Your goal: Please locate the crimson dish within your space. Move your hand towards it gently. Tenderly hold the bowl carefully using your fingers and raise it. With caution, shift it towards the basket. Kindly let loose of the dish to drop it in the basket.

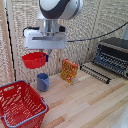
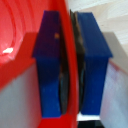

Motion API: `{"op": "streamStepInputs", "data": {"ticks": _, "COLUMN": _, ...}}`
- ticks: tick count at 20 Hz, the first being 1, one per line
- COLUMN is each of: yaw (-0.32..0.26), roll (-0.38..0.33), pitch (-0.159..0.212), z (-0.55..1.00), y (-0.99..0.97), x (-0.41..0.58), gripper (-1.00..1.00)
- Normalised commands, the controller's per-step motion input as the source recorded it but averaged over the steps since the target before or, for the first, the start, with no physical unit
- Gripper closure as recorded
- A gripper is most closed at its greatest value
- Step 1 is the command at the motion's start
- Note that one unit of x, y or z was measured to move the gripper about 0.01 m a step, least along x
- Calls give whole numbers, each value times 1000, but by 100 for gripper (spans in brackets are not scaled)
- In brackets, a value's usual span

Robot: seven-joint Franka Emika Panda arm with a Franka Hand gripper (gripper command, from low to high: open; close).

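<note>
The tool (image 1: 48,54) hangs under the bulky white arm (image 1: 60,7) and pinches the red bowl (image 1: 34,60) by its rim, holding it up in the air above the desk (image 1: 85,100). In the wrist view the two blue fingers (image 2: 50,65) press on either side of the thin red wall of the bowl (image 2: 17,40), one inside the rim and one outside, with the wall squeezed tight between them.

In the exterior view the bowl sits at about nine o'clock from the tool's tips, tilted slightly, and well clear of the wood. Down at about seven o'clock from the bowl stands the red basket (image 1: 20,105) with its blue-grey rim, resting on the desk near the front corner; the bowl is above and behind it, not over its opening as far as I can tell. A blue cup (image 1: 43,82) stands upright just below the bowl, next to the basket. At three o'clock from the cup stands an orange box (image 1: 69,70). Further that way sits a dark toaster oven (image 1: 112,55) with a rack (image 1: 95,73) lying in front of it.
</note>
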Motion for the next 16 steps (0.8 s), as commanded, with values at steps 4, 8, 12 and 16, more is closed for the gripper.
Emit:
{"op": "streamStepInputs", "data": {"ticks": 4, "yaw": -134, "roll": -15, "pitch": 0, "z": -214, "y": 863, "x": 90, "gripper": 100}}
{"op": "streamStepInputs", "data": {"ticks": 8, "yaw": -103, "roll": -45, "pitch": 0, "z": -349, "y": 837, "x": 91, "gripper": 100}}
{"op": "streamStepInputs", "data": {"ticks": 12, "yaw": -40, "roll": -126, "pitch": -16, "z": -432, "y": 595, "x": 234, "gripper": 100}}
{"op": "streamStepInputs", "data": {"ticks": 16, "yaw": 11, "roll": -75, "pitch": -19, "z": -11, "y": 171, "x": 106, "gripper": -100}}
